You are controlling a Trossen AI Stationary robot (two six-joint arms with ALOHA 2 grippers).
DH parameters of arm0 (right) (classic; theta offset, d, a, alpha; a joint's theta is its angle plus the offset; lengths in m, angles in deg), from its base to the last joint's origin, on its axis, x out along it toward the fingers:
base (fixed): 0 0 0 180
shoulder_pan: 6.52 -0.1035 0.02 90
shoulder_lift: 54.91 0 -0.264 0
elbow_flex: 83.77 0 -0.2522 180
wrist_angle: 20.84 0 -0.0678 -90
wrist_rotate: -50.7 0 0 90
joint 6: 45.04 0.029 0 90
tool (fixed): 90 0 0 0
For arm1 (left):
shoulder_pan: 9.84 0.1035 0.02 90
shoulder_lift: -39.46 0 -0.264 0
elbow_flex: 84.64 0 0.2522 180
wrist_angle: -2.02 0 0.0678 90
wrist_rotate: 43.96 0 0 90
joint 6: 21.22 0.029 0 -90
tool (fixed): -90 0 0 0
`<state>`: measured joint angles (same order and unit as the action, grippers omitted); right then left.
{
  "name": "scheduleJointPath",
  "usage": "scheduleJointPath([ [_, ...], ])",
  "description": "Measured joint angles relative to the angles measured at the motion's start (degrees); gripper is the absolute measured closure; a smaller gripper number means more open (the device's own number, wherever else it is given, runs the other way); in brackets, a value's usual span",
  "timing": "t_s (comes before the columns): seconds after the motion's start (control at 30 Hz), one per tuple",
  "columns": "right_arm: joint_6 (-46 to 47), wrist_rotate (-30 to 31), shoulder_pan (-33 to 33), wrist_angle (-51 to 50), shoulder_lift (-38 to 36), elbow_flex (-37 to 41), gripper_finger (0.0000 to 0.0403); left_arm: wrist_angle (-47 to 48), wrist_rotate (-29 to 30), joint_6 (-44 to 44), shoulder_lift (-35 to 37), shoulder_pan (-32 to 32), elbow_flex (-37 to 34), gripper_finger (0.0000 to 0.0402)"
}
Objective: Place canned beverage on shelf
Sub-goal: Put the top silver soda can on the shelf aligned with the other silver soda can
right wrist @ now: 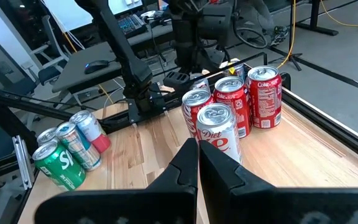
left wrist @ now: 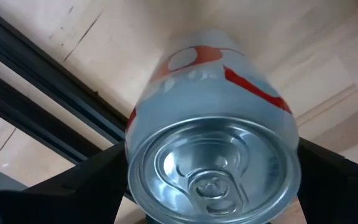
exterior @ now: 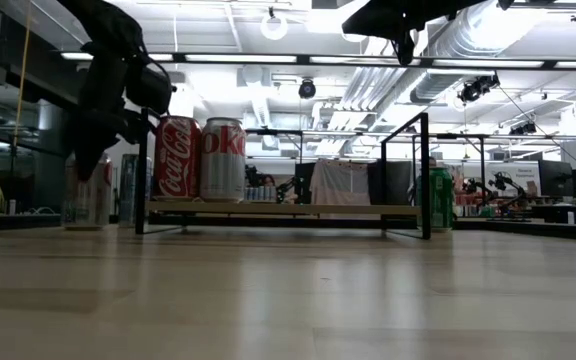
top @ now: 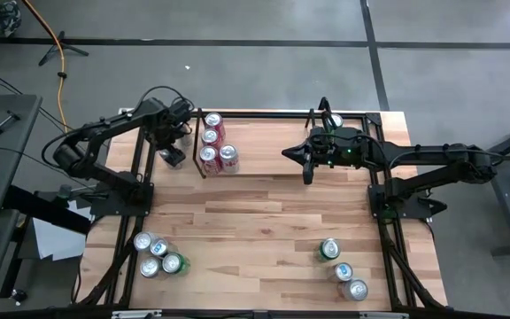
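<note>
The shelf [top: 290, 175], a low black rod rack with a wood base, stands at the table's far side. Several Coke cans [top: 215, 142] stand at its left end. My left gripper [top: 173, 156] is just left of the shelf's left end, closing around a silver Diet Coke can [left wrist: 213, 124]. That can also shows in the low view [exterior: 90, 195], outside the rack. My right gripper [top: 308, 173] hovers shut and empty above the shelf's right half, and shows in its wrist view [right wrist: 197, 163]. My left gripper has the silver can between its two still closing fingers [left wrist: 95, 177], one on each side of the can's wall just below the top rim [left wrist: 135, 155]. The fingers come from above, slanting down. The can stands about upright; whether its bottom is on the table I cannot tell.
Several cans [top: 156, 254] stand at the near left corner and three [top: 342, 270] at the near right. Another can top [top: 332, 120] shows at the shelf's far right, beside my right arm. A black frame [top: 388, 221] edges the table.
</note>
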<state>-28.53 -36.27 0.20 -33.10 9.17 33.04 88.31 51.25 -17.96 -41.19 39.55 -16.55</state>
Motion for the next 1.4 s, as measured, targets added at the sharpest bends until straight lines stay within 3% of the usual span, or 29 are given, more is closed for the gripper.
scheduleJointPath([
  [0.47,1.2,0.0,0.0,0.0,0.0,0.0,0.0402,-3.7,-0.1,-1.7,0.8,0.0,-1.1,0.0178],
  [0.6,1.2,0.0,0.0,0.0,0.0,0.0,0.0402,-2.5,0.1,-2.0,1.8,0.0,-0.4,0.0181],
  [1.0,1.6,0.0,0.0,0.7,3.2,0.0,0.0402,9.9,1.4,-7.0,11.1,-1.2,16.0,0.0185],
  [1.17,1.6,-1.1,0.0,8.8,4.1,0.0,0.0397,13.5,-1.1,-8.4,14.0,-3.9,25.6,0.0185],
  [1.27,1.7,-1.4,0.0,14.3,4.1,0.0,0.0367,13.9,-3.8,-10.3,15.7,-6.7,31.1,0.0185],
  [1.4,3.0,-3.3,0.0,15.1,4.5,-4.2,0.0286,12.5,-6.7,-13.0,16.4,-12.5,37.1,0.0185],
])
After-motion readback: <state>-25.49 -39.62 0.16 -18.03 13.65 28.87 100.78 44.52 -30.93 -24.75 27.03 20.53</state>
